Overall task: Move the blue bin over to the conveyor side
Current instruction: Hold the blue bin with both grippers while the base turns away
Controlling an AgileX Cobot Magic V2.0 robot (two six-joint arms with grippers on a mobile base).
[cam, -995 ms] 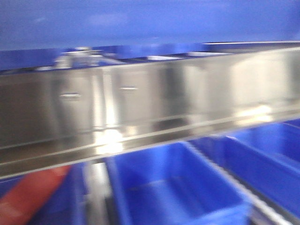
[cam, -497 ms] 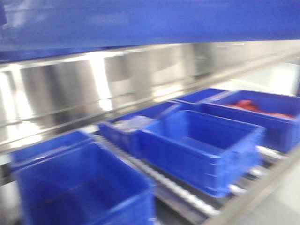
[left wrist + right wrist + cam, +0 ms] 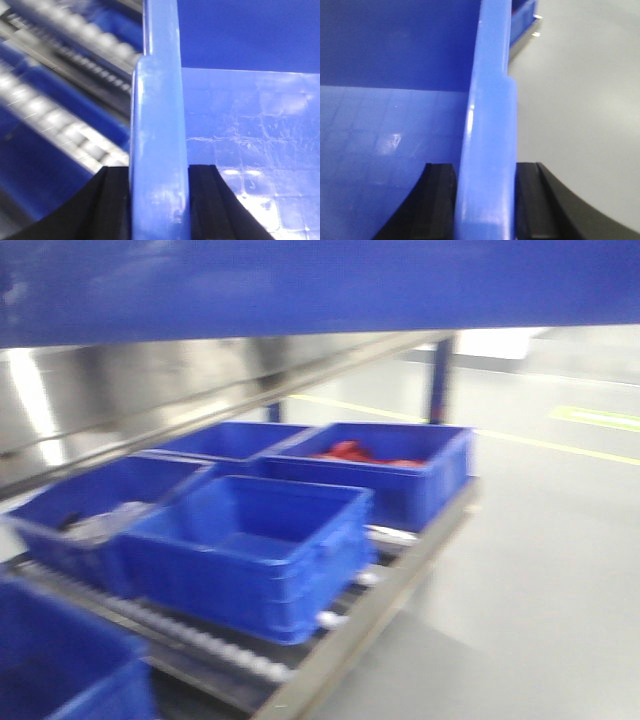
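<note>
The blue bin (image 3: 320, 285) is held aloft, its long axis running nearly level across the front view, above the other bins (image 3: 250, 555) on the roller rack (image 3: 200, 640). The left gripper (image 3: 159, 200) and the right gripper (image 3: 485, 200) each clamp one of its upright rim walls between black pads, at opposite ends.

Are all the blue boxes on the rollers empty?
No, the far right bin holds something red.

A roller rack (image 3: 215, 645) carries several blue crates (image 3: 250, 560); grey floor (image 3: 540, 570) lies beside it.
</note>
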